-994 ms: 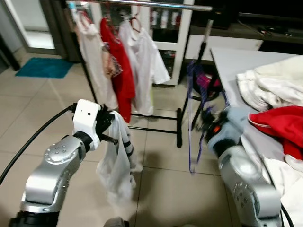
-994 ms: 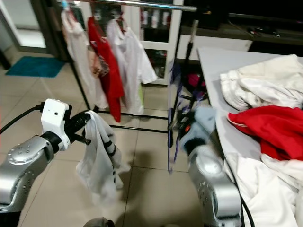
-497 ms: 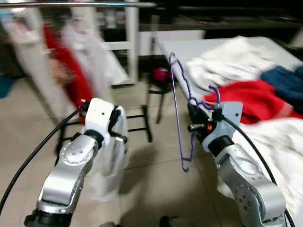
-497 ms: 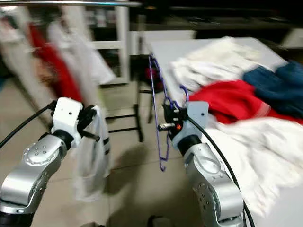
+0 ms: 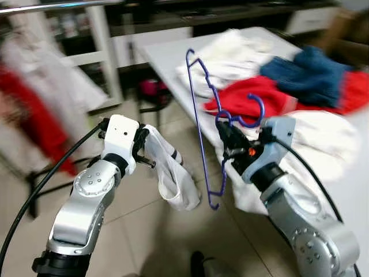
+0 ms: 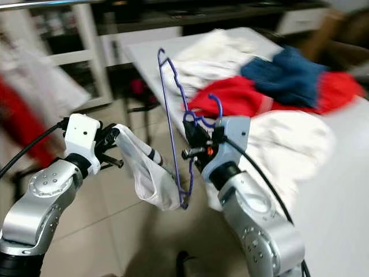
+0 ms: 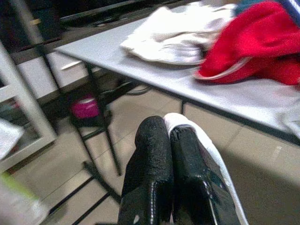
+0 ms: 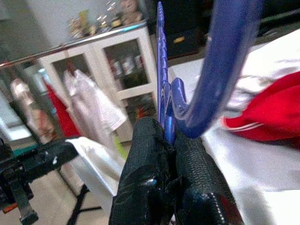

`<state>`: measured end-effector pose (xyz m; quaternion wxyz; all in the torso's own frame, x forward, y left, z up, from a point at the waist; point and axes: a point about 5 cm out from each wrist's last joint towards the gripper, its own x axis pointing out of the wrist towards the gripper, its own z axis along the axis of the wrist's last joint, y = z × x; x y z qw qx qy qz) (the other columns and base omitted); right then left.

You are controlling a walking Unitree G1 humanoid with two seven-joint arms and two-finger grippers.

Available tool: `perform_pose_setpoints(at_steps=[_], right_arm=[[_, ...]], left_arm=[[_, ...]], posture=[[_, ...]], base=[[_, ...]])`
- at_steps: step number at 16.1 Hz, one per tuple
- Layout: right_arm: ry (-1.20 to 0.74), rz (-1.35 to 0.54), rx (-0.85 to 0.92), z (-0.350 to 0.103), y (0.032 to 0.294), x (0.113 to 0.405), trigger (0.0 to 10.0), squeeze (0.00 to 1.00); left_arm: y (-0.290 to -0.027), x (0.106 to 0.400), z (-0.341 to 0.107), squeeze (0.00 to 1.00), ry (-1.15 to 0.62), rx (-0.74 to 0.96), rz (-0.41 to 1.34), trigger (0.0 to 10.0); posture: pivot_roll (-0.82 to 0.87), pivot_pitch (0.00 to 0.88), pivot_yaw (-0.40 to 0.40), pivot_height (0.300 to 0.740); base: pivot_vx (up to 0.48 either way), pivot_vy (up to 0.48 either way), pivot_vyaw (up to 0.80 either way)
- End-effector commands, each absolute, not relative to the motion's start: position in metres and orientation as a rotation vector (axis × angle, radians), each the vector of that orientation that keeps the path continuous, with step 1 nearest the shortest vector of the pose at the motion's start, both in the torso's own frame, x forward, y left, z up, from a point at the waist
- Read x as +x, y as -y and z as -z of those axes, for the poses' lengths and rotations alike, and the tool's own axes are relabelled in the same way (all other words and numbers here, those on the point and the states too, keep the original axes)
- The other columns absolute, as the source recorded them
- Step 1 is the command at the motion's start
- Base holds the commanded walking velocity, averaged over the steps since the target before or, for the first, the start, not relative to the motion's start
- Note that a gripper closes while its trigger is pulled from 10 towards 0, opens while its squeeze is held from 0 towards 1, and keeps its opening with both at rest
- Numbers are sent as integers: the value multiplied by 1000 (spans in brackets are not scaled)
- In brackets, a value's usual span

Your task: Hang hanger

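A blue wire hanger (image 5: 200,124) stands upright in front of me, its hook (image 5: 253,112) curling above my right gripper (image 5: 226,134), which is shut on its neck (image 8: 167,112). My left gripper (image 5: 142,140) is shut on a white garment (image 5: 172,179) that droops from its black fingers (image 7: 161,168) toward the hanger's lower end. The two grippers are held close together at chest height, beside the table. A clothes rail (image 5: 52,7) with hung shirts (image 5: 34,98) lies blurred at the far left.
A grey table (image 5: 164,55) on the right carries a heap of white, red (image 5: 253,95) and blue (image 5: 308,72) clothes. A white glass-door cabinet (image 8: 117,75) stands behind the rail. Beige floor tiles (image 5: 144,231) lie below.
The camera has swung right, so the rail slid left and more of the table shows. The white garment now swings out toward the hanger. Both grippers keep their grip.
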<state>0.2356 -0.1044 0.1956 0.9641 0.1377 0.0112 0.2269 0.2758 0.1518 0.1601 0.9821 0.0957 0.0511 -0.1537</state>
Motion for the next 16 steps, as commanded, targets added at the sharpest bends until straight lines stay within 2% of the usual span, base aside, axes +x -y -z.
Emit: perform_pose_setpoints(at_steps=[1,3,5,16], right_arm=[[-8,-437,286,-198,107,236,10000,0],[61,-341,266,-204,112,242,10000,0],[19,-386,291,-204,109,243,10000,0],[-7,-251,351,-196,118,240,10000,0]], left_arm=[[-149,277,-168,0,-64,212,328,10000],[-147,279,-173,0,-51,186,326,10000],[-146,284,-176,0,-47,188,332,10000],[-143,292,-178,0,-53,200,368,10000]], posture=[[-11,34,-17,740],[-10,28,-14,740],[-14,41,2,740],[-27,18,18,740]], base=[[0,0,-800],[0,0,-800],[0,127,-800],[0,378,-800]])
